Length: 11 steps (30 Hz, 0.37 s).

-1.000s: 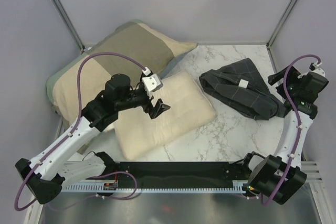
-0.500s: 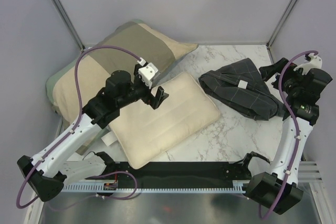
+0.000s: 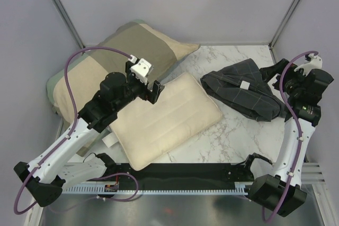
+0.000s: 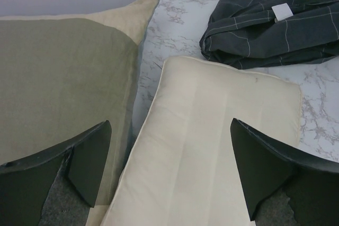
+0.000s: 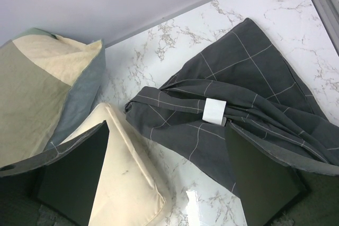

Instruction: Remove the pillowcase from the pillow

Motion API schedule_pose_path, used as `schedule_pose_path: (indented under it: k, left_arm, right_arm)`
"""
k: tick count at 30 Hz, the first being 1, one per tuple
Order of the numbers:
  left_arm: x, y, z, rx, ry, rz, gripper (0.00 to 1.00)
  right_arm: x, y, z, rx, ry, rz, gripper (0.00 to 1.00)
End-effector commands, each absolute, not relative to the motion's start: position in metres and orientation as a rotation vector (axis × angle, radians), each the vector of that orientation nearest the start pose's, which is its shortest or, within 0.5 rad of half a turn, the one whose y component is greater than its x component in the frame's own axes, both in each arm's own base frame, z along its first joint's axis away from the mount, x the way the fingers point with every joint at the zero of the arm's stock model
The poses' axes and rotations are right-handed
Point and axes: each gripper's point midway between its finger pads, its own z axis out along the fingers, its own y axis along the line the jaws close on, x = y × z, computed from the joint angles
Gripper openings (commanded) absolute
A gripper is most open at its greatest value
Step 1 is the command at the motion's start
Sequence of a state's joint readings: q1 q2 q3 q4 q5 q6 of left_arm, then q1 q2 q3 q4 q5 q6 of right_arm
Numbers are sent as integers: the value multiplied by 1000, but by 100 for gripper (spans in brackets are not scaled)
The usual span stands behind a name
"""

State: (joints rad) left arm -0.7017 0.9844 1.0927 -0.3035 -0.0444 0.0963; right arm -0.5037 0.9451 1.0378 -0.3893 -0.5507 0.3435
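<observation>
The dark grey checked pillowcase (image 3: 241, 92) lies crumpled on the marble table, off the pillow, with its white tag up. It also shows in the left wrist view (image 4: 270, 22) and the right wrist view (image 5: 233, 109). The plain cream pillow (image 3: 169, 117) lies bare at the table's middle, also in the left wrist view (image 4: 212, 146) and the right wrist view (image 5: 124, 183). My left gripper (image 3: 154, 91) is open and empty above the pillow's far left edge. My right gripper (image 3: 279, 72) is open and empty, raised at the pillowcase's right end.
A larger olive-and-tan patchwork pillow (image 3: 106, 64) lies at the back left, partly under the left arm. Grey walls with metal posts close in the table on the left, back and right. A black rail (image 3: 180, 175) runs along the near edge.
My left gripper has lifted off the cream pillow and drawn back to the left. The pillow has settled flat. My right arm has risen and moved slightly left and toward the back.
</observation>
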Motion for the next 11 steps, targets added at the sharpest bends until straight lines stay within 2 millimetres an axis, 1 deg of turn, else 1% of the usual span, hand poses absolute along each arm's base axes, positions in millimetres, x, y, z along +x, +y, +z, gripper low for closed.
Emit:
schedule_pose_path:
  k: [1, 11]
  left_arm:
    - [275, -212, 349, 598, 1604, -413, 100]
    - [276, -214, 345, 611, 1610, -408, 100]
  right_arm:
    - [314, -49, 320, 328, 1765, 395, 98]
    - [316, -49, 320, 326, 1771, 395, 98]
